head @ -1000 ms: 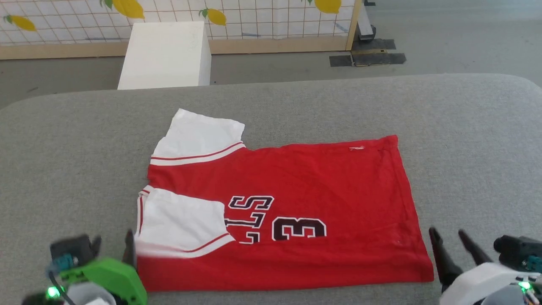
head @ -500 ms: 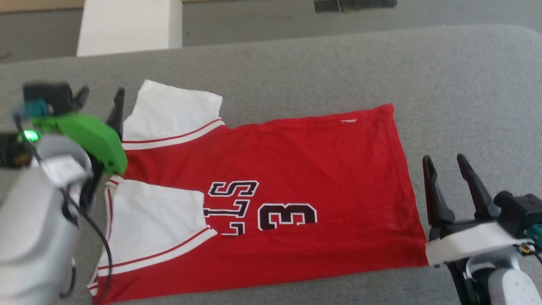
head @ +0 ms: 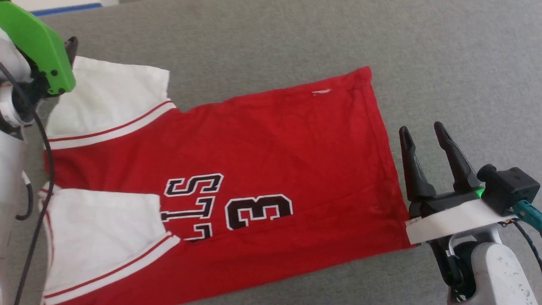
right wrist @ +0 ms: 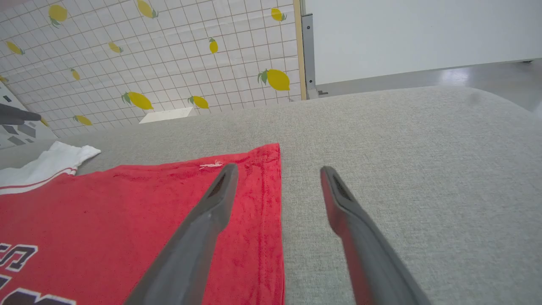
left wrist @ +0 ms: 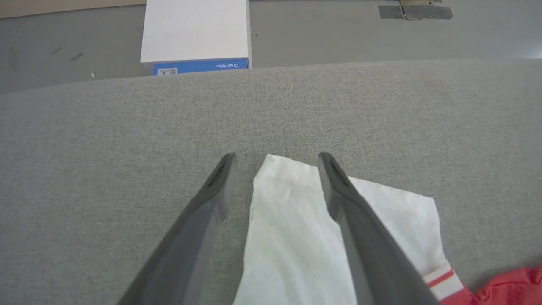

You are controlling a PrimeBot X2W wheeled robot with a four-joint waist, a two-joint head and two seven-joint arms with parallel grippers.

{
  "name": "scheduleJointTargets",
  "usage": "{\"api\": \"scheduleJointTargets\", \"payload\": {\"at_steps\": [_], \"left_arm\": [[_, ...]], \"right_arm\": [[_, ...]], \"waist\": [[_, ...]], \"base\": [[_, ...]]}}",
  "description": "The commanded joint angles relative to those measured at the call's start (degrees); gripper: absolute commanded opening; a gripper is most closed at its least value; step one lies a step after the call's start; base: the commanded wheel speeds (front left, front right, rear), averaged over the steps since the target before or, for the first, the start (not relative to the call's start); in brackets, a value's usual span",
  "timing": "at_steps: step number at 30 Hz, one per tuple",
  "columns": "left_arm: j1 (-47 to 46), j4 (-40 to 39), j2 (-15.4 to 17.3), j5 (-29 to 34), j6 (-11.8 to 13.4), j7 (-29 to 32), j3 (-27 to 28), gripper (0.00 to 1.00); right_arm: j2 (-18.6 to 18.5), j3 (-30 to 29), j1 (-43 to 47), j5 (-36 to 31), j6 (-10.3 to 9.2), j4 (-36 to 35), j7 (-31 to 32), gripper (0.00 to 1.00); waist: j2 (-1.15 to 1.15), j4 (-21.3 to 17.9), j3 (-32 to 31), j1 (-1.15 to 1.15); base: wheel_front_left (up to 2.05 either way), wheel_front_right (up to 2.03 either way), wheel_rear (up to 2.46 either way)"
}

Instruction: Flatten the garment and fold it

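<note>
The garment (head: 262,144), a red jersey with white sleeves and a black "3", lies flat and sideways on the grey padded table (head: 275,38). Its hem faces right. One white sleeve is folded in over the red body near the front. My left gripper (left wrist: 277,157) is open above the far sleeve (left wrist: 296,220), with that sleeve's corner between its fingers. A green cover (head: 38,46) hides most of this gripper in the head view. My right gripper (head: 421,131) stands open just right of the hem. In the right wrist view the right gripper (right wrist: 279,168) straddles the hem edge (right wrist: 271,203).
On the floor beyond the table's far edge stands a white box with a blue label (left wrist: 194,31). A lemon-patterned tiled wall (right wrist: 148,51) rises behind it. Bare grey padding stretches right of the hem (right wrist: 423,169).
The head camera has tilted down. My left arm has moved from the near sleeve forward to the far sleeve. My right gripper has moved forward along the hem. Both have stayed open.
</note>
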Motion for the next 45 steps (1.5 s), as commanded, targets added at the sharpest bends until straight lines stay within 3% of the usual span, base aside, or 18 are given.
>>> {"api": "scheduleJointTargets", "payload": {"at_steps": [1, 6, 12, 13, 14, 16, 21, 23, 29, 33, 37, 42, 43, 45], "left_arm": [[-0.9, 0.3, 1.1, -0.1, 1.3, 2.4, -0.4, 1.00], [-0.5, -0.5, 3.4, 0.7, 4.4, 9.3, -1.2, 1.00], [2.4, -1.9, 5.4, 0.7, 7.2, 13.4, -1.3, 1.00], [2.9, -2.3, 5.9, 0.7, 7.3, 14.0, -1.4, 0.88], [3.2, -2.7, 6.1, 0.6, 7.4, 14.1, -1.3, 0.48], [3.9, -3.6, 6.4, 0.5, 7.4, 14.1, -1.3, 0.00], [5.0, -5.6, 6.1, -0.2, 7.2, 12.6, -0.9, 0.00], [5.2, -6.3, 5.7, -0.4, 6.9, 11.4, -0.9, 0.00], [3.7, -7.3, 4.7, -0.1, 5.9, 9.3, -1.5, 0.00], [2.5, -7.5, 3.2, -1.1, 5.3, 7.9, -1.2, 0.00], [1.7, -7.0, 2.6, -1.2, 4.7, 7.3, -1.6, 0.00], [1.0, -6.6, 2.1, -1.4, 4.2, 6.5, -1.8, 0.00], [0.7, -6.4, 1.8, -1.5, 3.7, 5.7, -1.8, 0.00], [0.6, -6.1, 1.5, -1.8, 3.4, 4.7, -1.7, 0.00]], "right_arm": [[0.0, 0.4, -1.0, 0.5, -0.09, 0.3, -0.6, 1.00], [0.0, 1.3, -1.6, 1.1, -0.09, 0.8, -1.3, 1.00], [0.0, 1.7, -1.9, 1.3, -0.09, 1.5, -1.7, 1.00], [0.0, 1.7, -1.9, 1.3, -0.09, 1.5, -1.7, 1.00], [0.0, 1.7, -2.0, 1.1, -0.09, 1.5, -1.6, 1.00], [0.0, 1.7, -2.3, 0.7, -0.09, 1.5, -1.3, 1.00], [0.0, 2.5, -5.8, -0.5, -0.09, 0.8, -0.4, 1.00], [0.0, 3.3, -13.0, -2.4, -0.09, 1.2, 2.6, 1.00], [0.0, 3.8, -29.0, -2.1, -0.09, 11.6, 22.0, 1.00], [0.0, 3.0, -35.0, -2.2, -0.09, 18.3, 36.3, 1.00], [0.0, 3.7, -38.7, -2.4, -0.09, 22.3, 46.7, 1.00], [0.0, 3.1, -41.2, -3.8, -0.09, 25.0, 55.2, 1.00], [0.0, 2.5, -42.0, -4.9, -0.09, 25.9, 59.2, 0.42], [0.0, 2.1, -42.0, -5.2, -0.09, 25.8, 60.6, 0.07]], "waist": [[0.00, -3.3, 3.3, -0.01], [0.00, -4.6, 4.5, -0.01], [0.00, -5.2, 4.9, -0.01], [0.00, -5.2, 4.9, -0.01], [0.00, -5.1, 4.9, -0.01], [0.00, -4.8, 4.7, -0.01], [0.00, -3.9, 4.4, -0.01], [0.00, -3.3, 4.3, -0.01], [0.00, -1.9, 5.4, -0.01], [0.00, -0.8, 6.2, -0.01], [0.00, 0.1, 6.9, -0.01], [0.00, 0.6, 7.7, -0.01], [0.00, 0.8, 7.9, -0.01], [0.00, 0.9, 7.8, -0.01]], "base": [[0.00, 0.00, 0.00], [0.00, 0.00, 0.00], [0.00, 0.00, 0.00], [0.00, 0.00, 0.00], [0.00, 0.00, 0.00], [0.00, 0.00, 0.00], [0.00, 0.00, 0.00], [0.00, 0.00, 0.00], [0.00, 0.00, 0.00], [0.00, 0.00, 0.00], [0.00, 0.00, 0.00], [0.00, 0.00, 0.00], [0.00, 0.00, 0.00], [0.00, 0.00, 0.00]]}}
